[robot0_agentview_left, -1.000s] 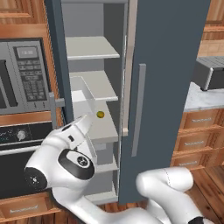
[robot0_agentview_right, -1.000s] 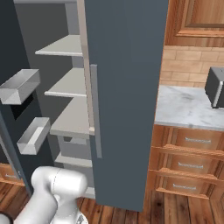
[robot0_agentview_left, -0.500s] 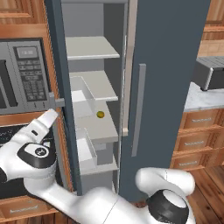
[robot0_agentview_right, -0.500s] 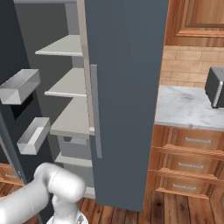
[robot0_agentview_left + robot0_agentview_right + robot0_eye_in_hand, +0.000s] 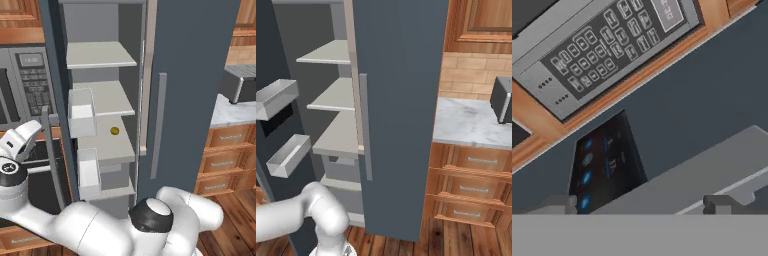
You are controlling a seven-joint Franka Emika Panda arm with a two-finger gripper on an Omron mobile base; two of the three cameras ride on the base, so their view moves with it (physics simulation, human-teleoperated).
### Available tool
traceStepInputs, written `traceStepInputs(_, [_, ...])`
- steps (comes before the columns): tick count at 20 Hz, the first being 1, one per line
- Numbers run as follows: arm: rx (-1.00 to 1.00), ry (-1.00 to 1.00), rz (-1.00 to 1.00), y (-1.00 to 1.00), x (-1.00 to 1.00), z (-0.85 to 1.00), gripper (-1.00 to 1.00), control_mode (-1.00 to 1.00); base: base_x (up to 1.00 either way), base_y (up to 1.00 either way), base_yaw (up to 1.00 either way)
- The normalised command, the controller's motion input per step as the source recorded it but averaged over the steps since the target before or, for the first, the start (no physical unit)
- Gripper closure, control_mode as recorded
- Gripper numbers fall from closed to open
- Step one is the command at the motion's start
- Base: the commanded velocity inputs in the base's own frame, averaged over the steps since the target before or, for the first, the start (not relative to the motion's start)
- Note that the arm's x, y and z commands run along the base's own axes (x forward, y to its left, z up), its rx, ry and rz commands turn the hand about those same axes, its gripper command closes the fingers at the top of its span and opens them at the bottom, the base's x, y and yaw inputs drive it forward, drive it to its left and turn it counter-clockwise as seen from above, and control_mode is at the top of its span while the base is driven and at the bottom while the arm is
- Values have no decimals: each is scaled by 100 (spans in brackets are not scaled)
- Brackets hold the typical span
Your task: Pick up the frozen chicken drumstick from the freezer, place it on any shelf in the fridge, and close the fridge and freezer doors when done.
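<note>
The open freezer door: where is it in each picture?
Left base view: the freezer door stands edge-on at left, beside the microwave keypad.
Right base view: its inner face runs down the left edge, carrying bins.
Hand view: its blue outer face lies below the keypad.
Shared landmark: that keypad, in two views.

The left base view looks forward and down from behind the arm, straight into the open freezer [image 5: 102, 115], with the closed fridge door [image 5: 192, 90] to that compartment's right. The right base view faces the same freezer [image 5: 336, 105] from further right, so its shelves appear obliquely past the fridge door [image 5: 398, 100]; both share these shelves and the door handle. The hand view sits very close to the freezer door [image 5: 702, 105], tilted, with the microwave keypad [image 5: 607, 45] beyond it
</note>
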Motion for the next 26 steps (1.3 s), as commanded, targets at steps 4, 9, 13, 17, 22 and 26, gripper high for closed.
traceStepInputs(4, [-1, -5, -3, -50, 2, -20, -100, -100, 0, 0, 0])
traceStepInputs(9, [0, 0, 0, -81, 33, -27, -100, -100, 0, 0, 0])
traceStepInputs(13, [8, 0, 0, -100, 19, -23, -100, -100, 0, 0, 0])
traceStepInputs(17, [15, 0, 0, -100, 9, -25, -100, -100, 0, 0, 0])
traceStepInputs(22, [19, 0, 0, -100, 19, -30, -100, -100, 0, 0, 0])
traceStepInputs(26, [14, 0, 0, -100, 45, -14, -100, -100, 0, 0, 0])
